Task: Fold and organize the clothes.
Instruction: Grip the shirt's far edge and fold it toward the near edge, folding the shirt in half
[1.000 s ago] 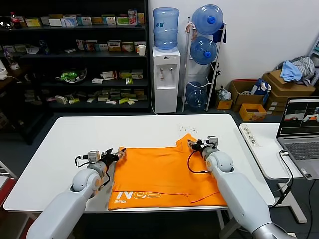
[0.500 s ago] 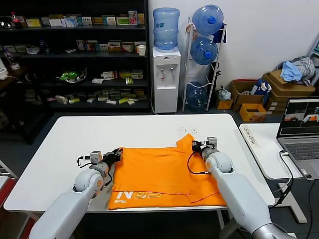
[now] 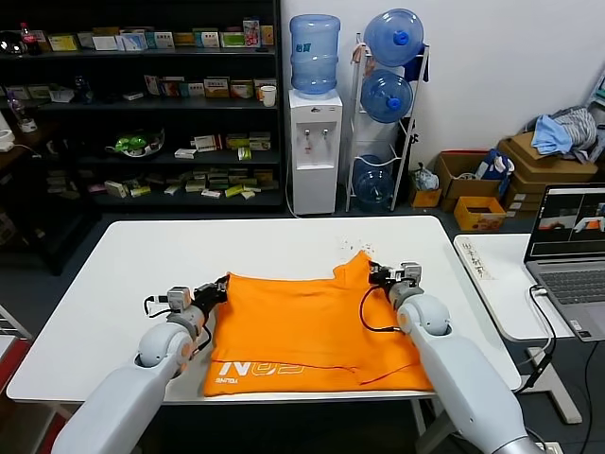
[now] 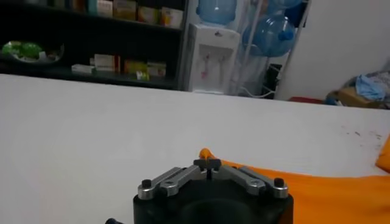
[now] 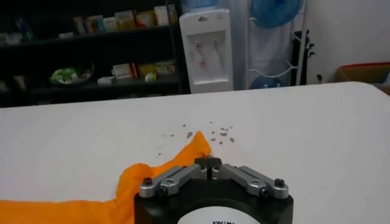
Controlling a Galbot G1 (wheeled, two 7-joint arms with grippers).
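Both end effectors just closed: a second ago the jaws stood apart at the far corners of the bright orange short-sleeved cotton T-shirt (image 3: 317,331), now each is pinched shut on fabric. Left end effector (image 3: 219,287) has the far-left corner; in the left wrist view its fingertips meet with a nub of orange cloth poking out just past them (image 4: 207,163). Right end effector (image 3: 377,275) has the far-right corner by the raised sleeve; right wrist view shows the jaws together with an orange peak standing up against the tips (image 5: 209,163). The right one has also crept slightly toward the counter's right edge and the sleeve peak sits a bit higher than before, so the cloth looks tensioned. Shirt lies mostly flat in the middle of the white rectangular counter (image 3: 142,255), toward the near edge, white lettering along its near-left part, near hem just about at the counter's near edge. My read: grasp phase done, the fold itself not yet started. Next is likely a synchronised lift and carry of the far edge toward the near edge. Risks: grips look shallow, just a pinch at each corner, so one could slip; uneven lift would skew the fold; near hem may slide off the near edge if dragged.
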